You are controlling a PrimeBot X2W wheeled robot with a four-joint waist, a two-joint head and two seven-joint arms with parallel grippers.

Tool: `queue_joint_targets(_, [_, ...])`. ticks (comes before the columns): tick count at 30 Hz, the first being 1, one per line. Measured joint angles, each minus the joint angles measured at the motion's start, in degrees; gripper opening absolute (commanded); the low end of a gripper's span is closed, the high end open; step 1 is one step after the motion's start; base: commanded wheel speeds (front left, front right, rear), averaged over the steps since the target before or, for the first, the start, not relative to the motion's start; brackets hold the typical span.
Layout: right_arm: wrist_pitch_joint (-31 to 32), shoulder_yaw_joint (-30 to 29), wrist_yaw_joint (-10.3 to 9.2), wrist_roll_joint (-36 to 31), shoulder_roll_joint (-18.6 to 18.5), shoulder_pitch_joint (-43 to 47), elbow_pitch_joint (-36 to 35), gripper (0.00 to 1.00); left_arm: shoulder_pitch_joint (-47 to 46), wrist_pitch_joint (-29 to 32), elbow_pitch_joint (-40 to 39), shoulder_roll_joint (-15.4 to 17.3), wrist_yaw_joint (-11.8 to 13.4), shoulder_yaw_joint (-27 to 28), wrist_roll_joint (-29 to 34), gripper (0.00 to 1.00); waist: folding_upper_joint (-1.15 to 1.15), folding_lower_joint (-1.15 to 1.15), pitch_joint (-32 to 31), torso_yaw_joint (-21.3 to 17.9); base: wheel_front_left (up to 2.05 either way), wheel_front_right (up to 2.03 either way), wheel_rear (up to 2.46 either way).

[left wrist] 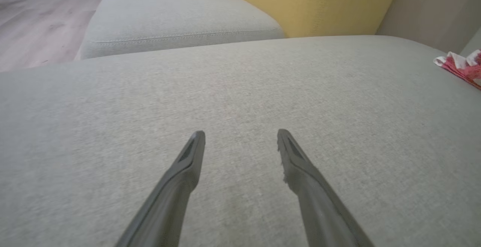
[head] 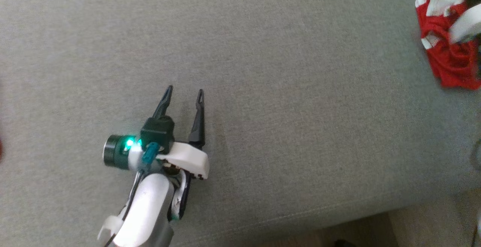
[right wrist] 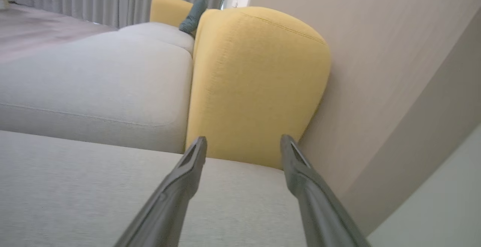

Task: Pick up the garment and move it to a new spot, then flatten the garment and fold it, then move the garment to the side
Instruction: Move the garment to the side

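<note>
Left gripper [head: 185, 89] stands wide open and holds nothing, poised over the middle of the grey fabric sofa seat [head: 282, 89]. Right gripper [right wrist: 243, 137] also has its fingers well apart with nothing between them, and it faces the yellow upholstered back cushion [right wrist: 255, 81] at the rear of that seat. You will find the folded red-and-white garment [head: 443, 55] at the seat's far right edge, with the right arm's pale forearm [head: 466, 23] blurred above it.

Judgement: the garment lies in a compact folded bundle at the side, so the flatten-and-fold step looks done, though I cannot tell whether this is its new spot. Your next move is to leave the garment at the side and draw the arms back, away from it.

Containers: nothing here serves as one, and the garment rests directly on the seat.
</note>
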Motion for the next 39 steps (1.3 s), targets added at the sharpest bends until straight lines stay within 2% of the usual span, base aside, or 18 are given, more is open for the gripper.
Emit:
queue_joint_targets(7, [-0.1, 1.8, 0.00, 2.4, 7.3, 13.0, -9.2, 1.00, 3.5, 0.0, -0.5, -0.1, 1.5, 3.4, -0.9, 1.00, 0.00, 0.00, -3.8, 3.5, 0.00, 0.00, 0.00])
queue_joint_targets(15, [-0.1, 1.2, 0.00, 4.1, 12.6, 25.7, -12.1, 1.00, 7.8, 0.0, 0.0, -0.1, 2.0, 7.1, -0.9, 1.00, 0.00, 0.00, -8.5, 7.8, 0.00, 0.00, 0.00])
queue_joint_targets(25, [-0.1, -0.5, 0.00, 4.2, 15.1, 34.6, -13.5, 1.00, 11.6, 0.0, 0.0, -0.1, 1.9, 11.0, -0.8, 1.00, 0.00, 0.00, -13.4, 10.4, 0.00, 0.00, 0.00])
queue_joint_targets(39, [-0.1, 1.2, 0.00, 9.4, 15.8, 40.2, -18.9, 1.00, 16.2, 0.0, -0.5, -0.1, 1.4, 15.6, -0.4, 1.00, 0.00, 0.00, -18.4, 8.7, 0.00, 0.00, 0.00])
